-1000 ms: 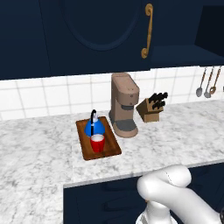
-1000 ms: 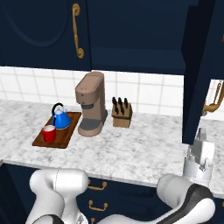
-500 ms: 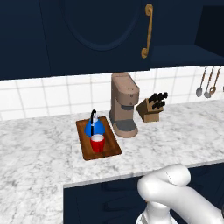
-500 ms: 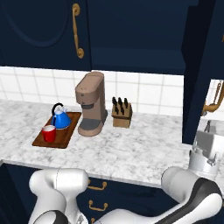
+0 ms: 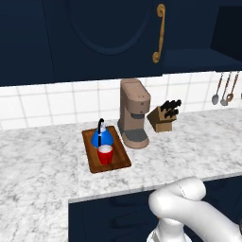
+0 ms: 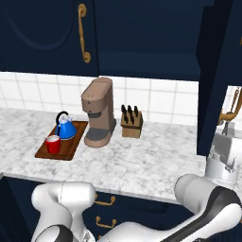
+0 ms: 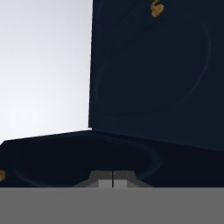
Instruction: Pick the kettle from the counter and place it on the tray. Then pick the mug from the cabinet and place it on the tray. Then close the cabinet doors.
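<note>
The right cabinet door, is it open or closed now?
Open. The right cabinet door swings out edge-on over the counter, beside the gripper.

the counter (image 5: 42,165) lay bare to the left of the tray (image 5: 92,161) and across its whole front strip. the coffee machine (image 5: 133,113) stood just beside the tray's right edge, with the knife block (image 5: 163,116) near it, closing that side. at the right of the right base view, an open cabinet door (image 6: 218,75) jutted out over the worktop just beside the gripper (image 6: 225,149). the other door (image 5: 108,35) lay flat above the tray.
</note>
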